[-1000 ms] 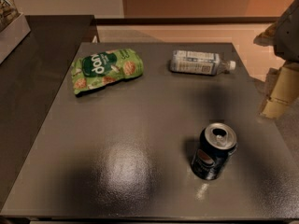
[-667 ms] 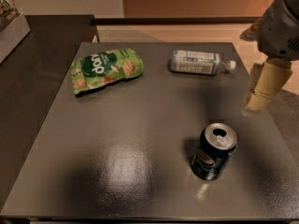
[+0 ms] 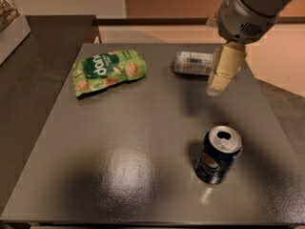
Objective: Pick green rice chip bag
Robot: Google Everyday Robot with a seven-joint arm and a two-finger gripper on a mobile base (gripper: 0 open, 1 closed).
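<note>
Chip bag (image 3: 108,71) is lying flat near the far-left corner of the bench (image 3: 119,175), green label facing up, its long side running roughly along the far edge with the right end tilting a bit toward that edge, and nothing is touching it. The gripper (image 3: 215,87) is hanging over the far-right part of the bench, pointing down and leaning slightly left, with the grey arm (image 3: 248,8) coming in from the far-right corner. Its fingers are wide apart. It's sitting well apart from the bag, way over on the other side. Right behind it a bottle (image 3: 191,63) is lying on its side by the far edge, its right end hiding behind the gripper. A dark can (image 3: 218,155) is standing upright nearer the front-right corner, top already popped open, also well clear of the bag.
</note>
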